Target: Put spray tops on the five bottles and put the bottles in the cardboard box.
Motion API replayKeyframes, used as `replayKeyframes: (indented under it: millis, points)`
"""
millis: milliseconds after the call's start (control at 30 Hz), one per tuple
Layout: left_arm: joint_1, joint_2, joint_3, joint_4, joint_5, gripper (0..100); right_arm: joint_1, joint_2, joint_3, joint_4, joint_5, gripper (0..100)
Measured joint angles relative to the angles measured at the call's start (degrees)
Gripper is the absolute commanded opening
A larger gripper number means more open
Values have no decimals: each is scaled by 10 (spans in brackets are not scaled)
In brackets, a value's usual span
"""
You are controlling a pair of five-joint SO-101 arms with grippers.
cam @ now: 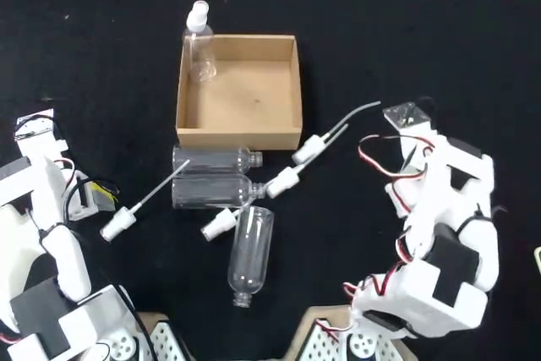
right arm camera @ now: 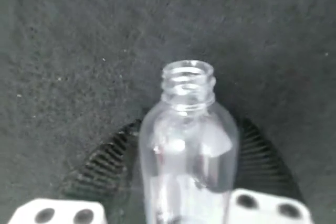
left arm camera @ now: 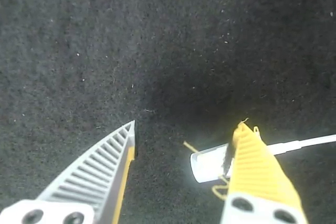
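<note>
Counter [cam: 423,40]: black cloth, matt, finely fuzzy, lint-flecked
Bottle [right arm camera: 186,129]: clear plastic, glossy, smooth, threaded neck
Cardboard box [cam: 239,137]: brown paperboard, matt
Spray top [left arm camera: 210,163]: white smooth plastic
Left tool [left arm camera: 187,125]: ribbed plastic fingers [left arm camera: 100,177], one white, one yellow

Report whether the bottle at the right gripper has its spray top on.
Off. The bottle in the right gripper shows a bare, open threaded neck with nothing screwed on.
</note>
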Motion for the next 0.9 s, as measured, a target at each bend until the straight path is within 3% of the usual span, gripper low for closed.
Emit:
replayKeyframes:
  millis: [33, 267, 433, 667, 900]
  points:
    - [0, 0, 0, 0, 0, 275, 2, -1, 0, 0, 0, 41]
    - [0, 0, 0, 0, 0, 275, 11, -91, -11, 44, 1, 10]
    - [0, 0, 0, 0, 0, 275, -11, -223, -33, 67, -76, 10]
    - [11, 0, -38, 23, -16, 277, -169, -435, -103, 101, -251, 11]
    - [3, 3, -161, 224, -25, 278, -362, -514, -116, 102, -325, 11]
